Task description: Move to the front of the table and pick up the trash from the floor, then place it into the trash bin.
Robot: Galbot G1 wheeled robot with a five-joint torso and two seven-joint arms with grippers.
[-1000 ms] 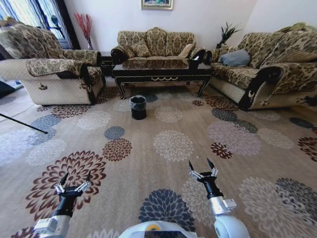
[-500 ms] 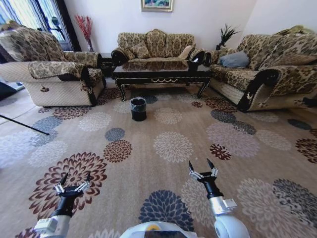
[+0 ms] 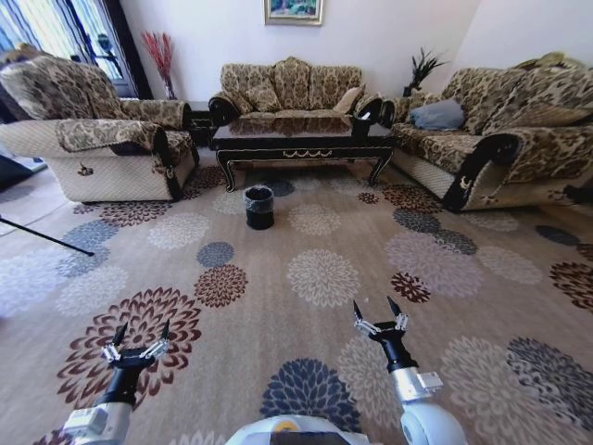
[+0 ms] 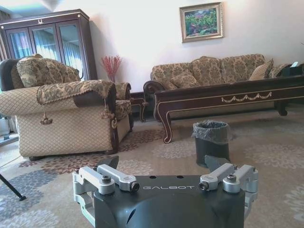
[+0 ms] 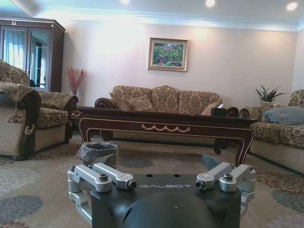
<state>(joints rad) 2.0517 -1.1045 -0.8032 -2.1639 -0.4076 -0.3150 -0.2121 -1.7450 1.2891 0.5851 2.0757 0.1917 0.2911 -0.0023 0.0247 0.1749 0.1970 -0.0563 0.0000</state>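
Out ahead across the carpet (image 3: 306,306) sits the table (image 3: 304,139), dark and glossy with gold scrollwork on its front edge, and just before its left end stands the bin (image 3: 258,205), small, black, with a crinkled clear bag folded over its rim. Both grippers hang low and forward over the flower medallions: the left gripper (image 3: 137,341) and the right gripper (image 3: 378,313), each with fingers spread wide and nothing between them.

Now, the trash itself. From this far off I can't pick it out; it may be lying near the table legs, but nothing on the patterned carpet reads clearly as litter. Going by the task, expect light stuff, paper or small scraps, likely thin and floppy, lying flat against the pile. That calls for a pinch at an edge or a raised corner, fingertips pressing slightly into the soft carpet. Anything plastic would be slick and prone to rolling away.

Around the route: an armchair (image 3: 93,130) on the left, a sofa (image 3: 292,83) behind the table, another sofa (image 3: 500,130) on the right. The open carpet offers a clear run straight up the middle. A thin dark rod (image 3: 42,236) slants across the floor far left, well off the path. The busy pattern is the real nuisance, good camouflage for pale scraps
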